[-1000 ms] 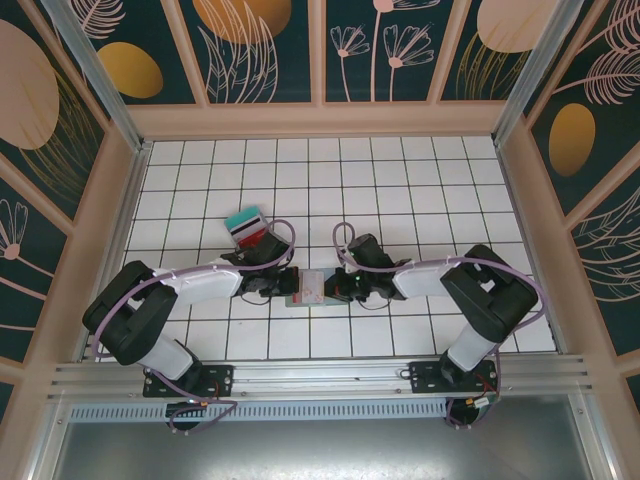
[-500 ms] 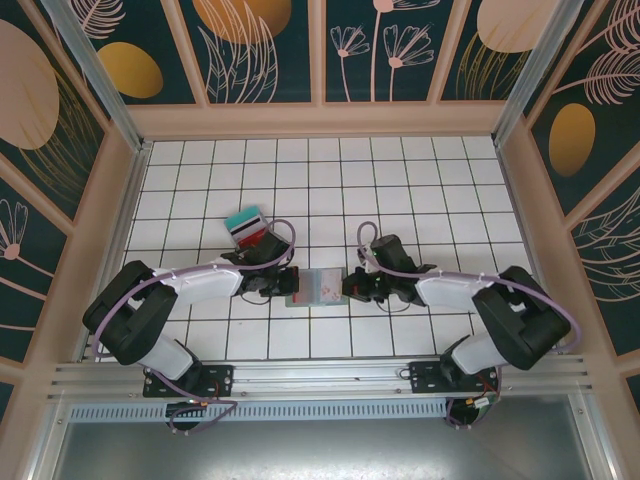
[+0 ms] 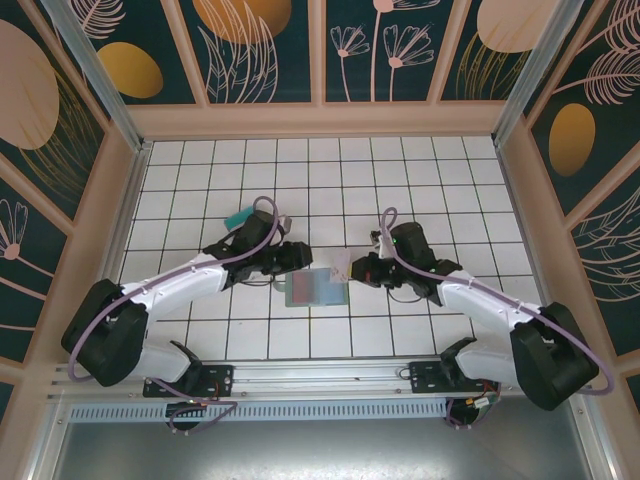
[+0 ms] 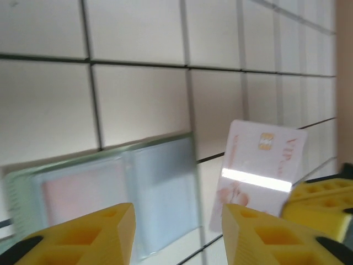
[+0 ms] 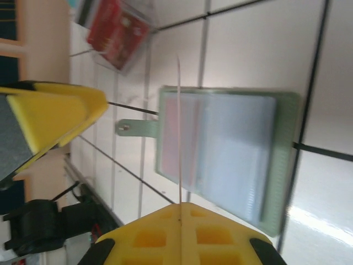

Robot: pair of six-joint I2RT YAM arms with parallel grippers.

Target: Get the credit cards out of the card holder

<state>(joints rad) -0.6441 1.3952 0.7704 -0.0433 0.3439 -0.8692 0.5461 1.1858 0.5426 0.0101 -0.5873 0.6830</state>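
From where I stand, the card holder (image 3: 316,288) lies opened flat on the white tiled tabletop (image 3: 400,180), low in the middle between the two arms. Its blue-grey inside faces up. Its green rim shows all round, and a small tab (image 5: 135,128) juts from one edge.

The right fingers (image 5: 149,237) are clenched on the pale card (image 4: 259,171), pinching one long edge. The card's whole face shows from the left wrist, so it is free of the pockets. It is lifted just beside the holder's far right corner. From the right wrist it is seen edge-on as a thin line.

The left fingers (image 4: 83,234) are released and spread apart with nothing between them. They hover over the holder's left side, close to its edge.

The teal card (image 3: 238,216) peeks out from behind the left arm, well apart from the holder. The red card (image 5: 118,33) lies in that same corner, as the right wrist view shows.

Beyond the arms the tiles run bare to the wooden wall (image 3: 320,120) at the far edge. There is also open tabletop to the right of the right arm. The tightest spot is the gap over the holder, where both sets of fingers come near each other.
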